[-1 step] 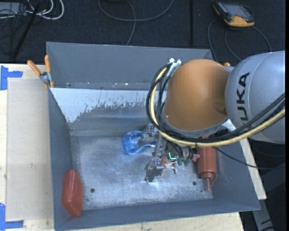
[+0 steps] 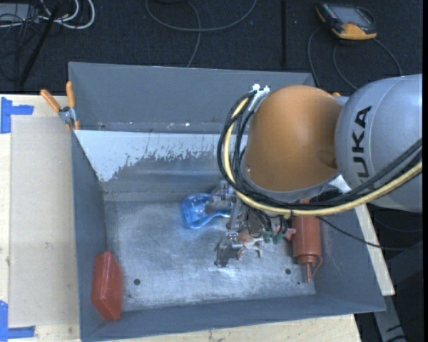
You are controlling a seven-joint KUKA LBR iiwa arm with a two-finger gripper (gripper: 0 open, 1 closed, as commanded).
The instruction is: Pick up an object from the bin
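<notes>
My gripper (image 2: 227,228) hangs low over the middle of the bin floor, under the arm's orange dome. It is open, with one fingertip (image 2: 222,256) toward the front and the other toward the back, and I see nothing between them. A blue translucent rounded thing (image 2: 195,211) lies just left of the back finger, touching or nearly touching it. A brown bottle-shaped thing (image 2: 306,242) lies to the right of the gripper, with its narrow end pointing to the front wall.
A red-orange oblong block (image 2: 106,285) lies in the bin's front left corner. The arm and its cables cover the right back part of the bin. Bare floor stretches between the gripper and the left wall.
</notes>
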